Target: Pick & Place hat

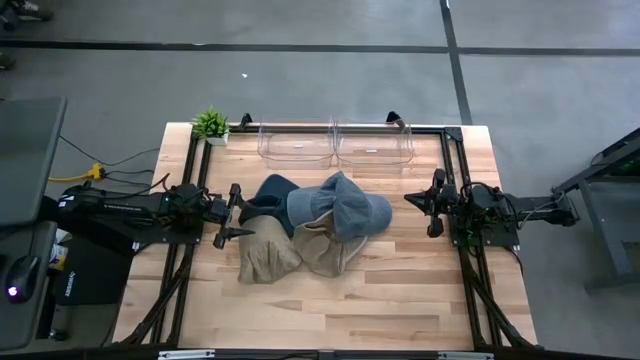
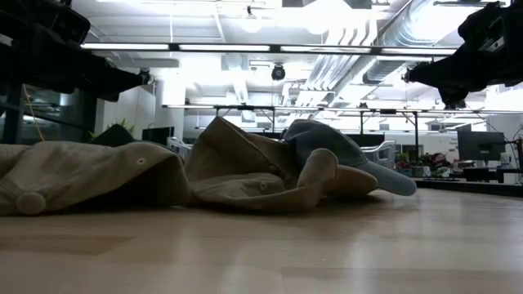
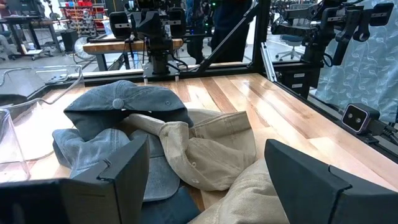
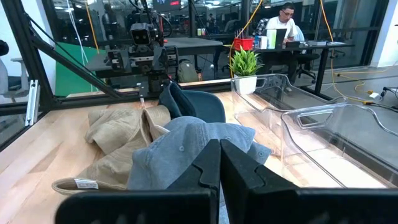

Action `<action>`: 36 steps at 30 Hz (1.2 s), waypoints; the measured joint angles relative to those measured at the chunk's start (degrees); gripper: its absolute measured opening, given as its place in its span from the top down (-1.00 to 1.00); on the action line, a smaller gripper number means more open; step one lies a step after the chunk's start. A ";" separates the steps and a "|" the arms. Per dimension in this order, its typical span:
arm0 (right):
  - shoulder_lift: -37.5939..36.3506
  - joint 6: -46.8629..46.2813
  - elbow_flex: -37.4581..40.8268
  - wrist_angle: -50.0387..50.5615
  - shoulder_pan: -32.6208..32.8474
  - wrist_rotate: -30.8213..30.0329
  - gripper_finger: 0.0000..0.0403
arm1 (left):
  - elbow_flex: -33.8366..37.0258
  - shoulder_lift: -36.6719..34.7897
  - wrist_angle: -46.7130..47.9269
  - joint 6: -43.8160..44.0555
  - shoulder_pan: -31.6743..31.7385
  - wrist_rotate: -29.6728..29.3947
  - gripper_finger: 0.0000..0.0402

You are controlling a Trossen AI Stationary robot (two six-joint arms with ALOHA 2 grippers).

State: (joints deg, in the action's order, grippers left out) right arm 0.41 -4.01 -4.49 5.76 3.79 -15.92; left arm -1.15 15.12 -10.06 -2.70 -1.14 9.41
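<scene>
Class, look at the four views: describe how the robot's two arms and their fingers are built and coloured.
Both arms are dark, nearly black, jointed and boxy, with black cables trailing behind them. The left gripper has two broad, flat, matte black fingers with angled tips. The right gripper has the same blocky black fingers.

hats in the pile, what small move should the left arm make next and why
Probably ease the left end effector forward and down onto the tan hat nearest it. Its fingers are open and it sits at the pile's edge, holding nothing. The right end effector is shut and waits apart from the blue hat, and both clear bins look empty.
</scene>
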 joint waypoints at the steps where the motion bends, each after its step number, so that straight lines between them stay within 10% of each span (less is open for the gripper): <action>1: 0.02 0.00 0.00 0.00 0.00 0.00 1.00 | 0.00 0.01 0.00 0.00 0.00 0.01 -0.37; 27: 0.00 0.01 0.02 0.00 0.00 0.00 1.00 | -0.44 -0.01 0.14 0.29 0.00 0.15 -0.37; 36: 0.02 0.00 0.00 0.00 0.00 0.00 1.00 | -3.05 0.04 -0.13 15.68 0.02 -5.99 -0.37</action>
State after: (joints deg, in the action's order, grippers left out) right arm 0.42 -4.01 -4.49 5.76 3.79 -15.92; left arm -4.20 15.16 -10.19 12.99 -1.13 3.42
